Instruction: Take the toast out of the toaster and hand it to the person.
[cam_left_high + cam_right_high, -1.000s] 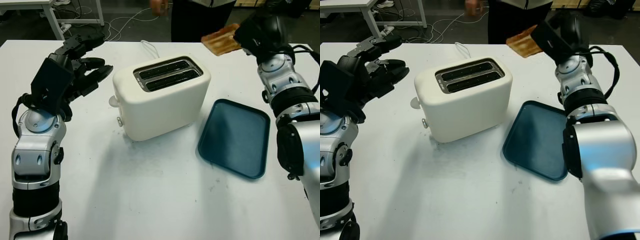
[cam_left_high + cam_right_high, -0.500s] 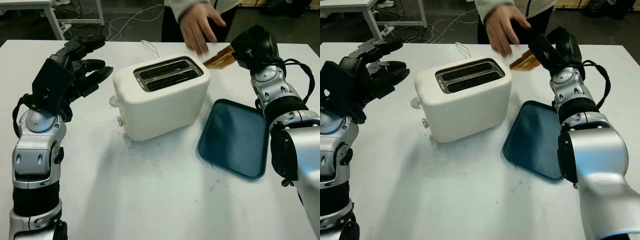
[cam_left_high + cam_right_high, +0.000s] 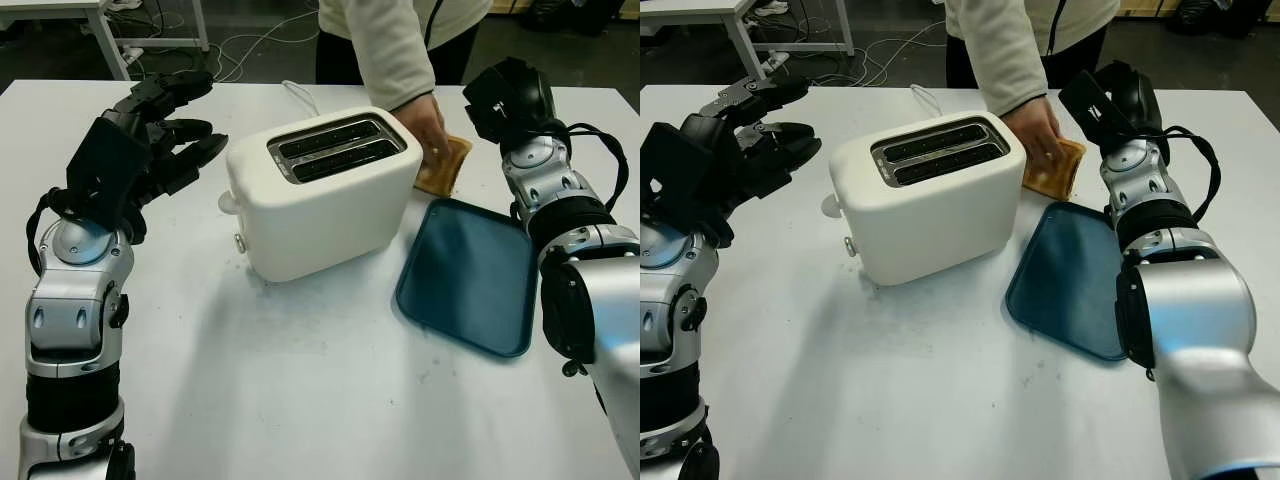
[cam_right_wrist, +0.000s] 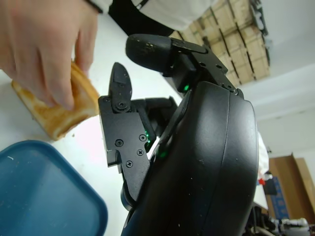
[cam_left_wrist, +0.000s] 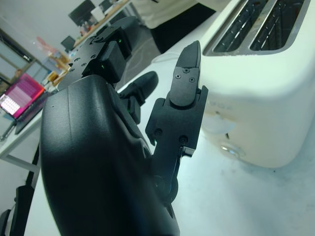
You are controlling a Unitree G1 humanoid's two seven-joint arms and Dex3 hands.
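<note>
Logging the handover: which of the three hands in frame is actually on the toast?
The person's hand, pressing the toast on the table beside the toaster. The right hand is shut just beside it; the left hand is open, across the toaster.

toaster (image 3: 325, 200): smooth cream plastic with a soft sheen; slots rimmed in brushed metal
toast (image 3: 445, 165): rough browned crumb, matt
tray (image 3: 470, 275): dark blue plastic, smooth, slightly glossy
table (image 3: 300, 400): white, matt, faintly scuffed
left hand (image 3: 160, 125): black hard plastic, matt
right hand (image 4: 162, 132): black plastic shell, satin
sleeve (image 3: 385, 45): pale soft cloth
</note>
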